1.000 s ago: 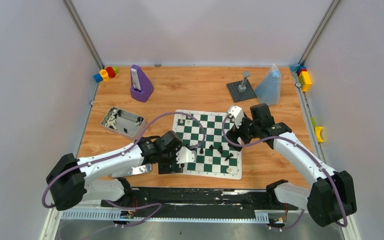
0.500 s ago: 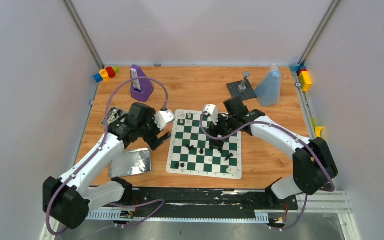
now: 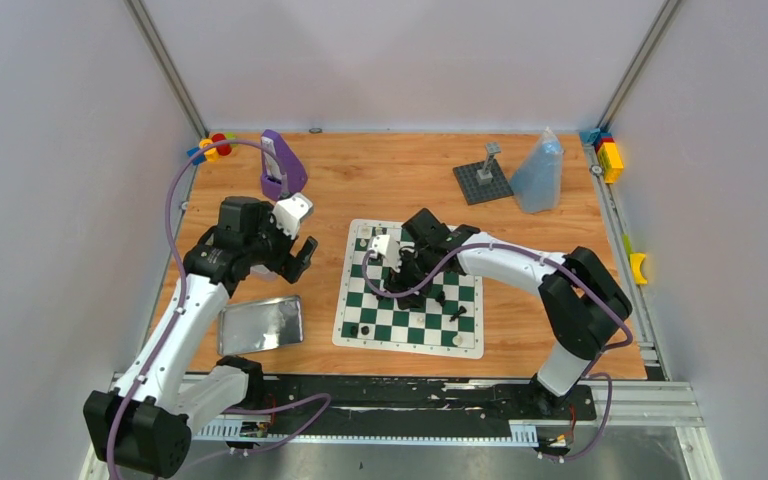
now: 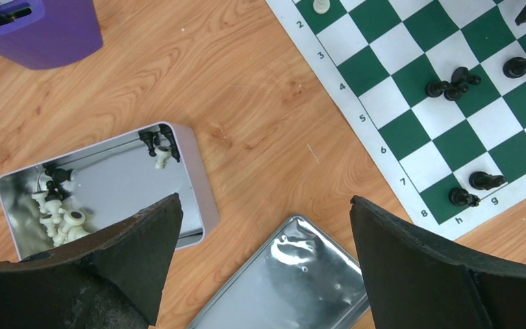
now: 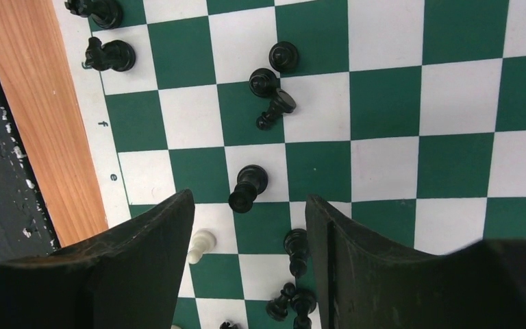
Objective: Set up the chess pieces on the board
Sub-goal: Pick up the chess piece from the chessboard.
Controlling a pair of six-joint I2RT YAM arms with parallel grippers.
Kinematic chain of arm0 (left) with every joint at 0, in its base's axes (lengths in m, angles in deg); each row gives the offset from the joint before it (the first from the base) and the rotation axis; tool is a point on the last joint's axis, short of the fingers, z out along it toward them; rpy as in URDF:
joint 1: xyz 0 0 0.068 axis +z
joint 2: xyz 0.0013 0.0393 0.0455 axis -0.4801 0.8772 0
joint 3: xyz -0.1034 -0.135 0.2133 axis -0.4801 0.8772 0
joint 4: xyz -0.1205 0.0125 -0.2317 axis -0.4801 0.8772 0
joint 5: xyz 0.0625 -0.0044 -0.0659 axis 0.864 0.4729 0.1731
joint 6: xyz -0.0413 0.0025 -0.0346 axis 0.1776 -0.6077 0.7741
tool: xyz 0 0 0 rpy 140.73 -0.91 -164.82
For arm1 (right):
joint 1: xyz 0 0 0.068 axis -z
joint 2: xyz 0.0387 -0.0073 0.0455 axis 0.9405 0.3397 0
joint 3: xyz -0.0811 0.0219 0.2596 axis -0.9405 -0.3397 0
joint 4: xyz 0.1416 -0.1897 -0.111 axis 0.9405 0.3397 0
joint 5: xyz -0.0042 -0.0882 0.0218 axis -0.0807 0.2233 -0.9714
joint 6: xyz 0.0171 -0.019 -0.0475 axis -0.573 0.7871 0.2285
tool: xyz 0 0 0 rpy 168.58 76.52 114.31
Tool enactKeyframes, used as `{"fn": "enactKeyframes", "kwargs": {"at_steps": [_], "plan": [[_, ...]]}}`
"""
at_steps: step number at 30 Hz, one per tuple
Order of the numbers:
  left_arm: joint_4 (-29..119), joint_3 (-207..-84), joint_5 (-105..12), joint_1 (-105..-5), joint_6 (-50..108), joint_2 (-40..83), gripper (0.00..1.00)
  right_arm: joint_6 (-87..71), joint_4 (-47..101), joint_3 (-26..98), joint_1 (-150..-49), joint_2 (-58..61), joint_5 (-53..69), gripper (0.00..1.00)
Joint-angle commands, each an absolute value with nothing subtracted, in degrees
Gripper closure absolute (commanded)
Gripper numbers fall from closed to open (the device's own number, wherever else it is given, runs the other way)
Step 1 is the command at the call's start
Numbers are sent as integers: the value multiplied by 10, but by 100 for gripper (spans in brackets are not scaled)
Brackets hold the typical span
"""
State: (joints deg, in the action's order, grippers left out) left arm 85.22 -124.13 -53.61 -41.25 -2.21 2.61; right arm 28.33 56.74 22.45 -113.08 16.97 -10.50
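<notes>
The green-and-white board (image 3: 408,345) lies mid-table, with black chess pieces (image 3: 457,313) scattered on it and a white one (image 3: 364,243) at its far left corner. My right gripper (image 3: 398,274) hovers low over the board's middle. In the right wrist view (image 5: 250,197) its jaws stand apart. A black piece (image 5: 248,185) stands just past the fingertips. Another black piece (image 5: 296,247) and a white pawn (image 5: 200,245) lie between the fingers, neither gripped. My left gripper (image 3: 300,250) hangs left of the board, wide open (image 4: 264,200) and holding nothing, above the tin (image 4: 192,171) that holds white pieces (image 4: 58,212).
The shiny lid (image 3: 260,323) lies near the left front. A purple holder (image 3: 282,165), a grey baseplate with a post (image 3: 482,178) and a clear bag (image 3: 540,172) stand at the back. Coloured blocks (image 3: 210,148) sit in the far left corner, and more (image 3: 608,155) on the right.
My left arm swung from the board's near left corner back and left, over the tin. My right gripper travelled left across the board to its middle, and its jaws narrowed.
</notes>
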Motion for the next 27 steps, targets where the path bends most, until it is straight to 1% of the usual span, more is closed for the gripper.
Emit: {"fn": "enactKeyframes", "kwargs": {"at_steps": [1, 11, 18, 23, 27], "plan": [[835, -1262, -551, -407, -5, 15, 0, 296, 565, 253, -1144, 187, -92, 42], [830, -1257, -551, -406, -8, 17, 0, 293, 568, 257, -1153, 200, -87, 67], [825, -1255, -541, -405, -7, 12, 0, 297, 588, 264, -1153, 180, -79, 90], [820, -1255, -534, -403, -9, 17, 0, 301, 642, 261, -1156, 124, -116, 97], [826, -1263, -531, -402, -12, 30, 0, 304, 658, 220, -1172, 72, -122, 99]]}}
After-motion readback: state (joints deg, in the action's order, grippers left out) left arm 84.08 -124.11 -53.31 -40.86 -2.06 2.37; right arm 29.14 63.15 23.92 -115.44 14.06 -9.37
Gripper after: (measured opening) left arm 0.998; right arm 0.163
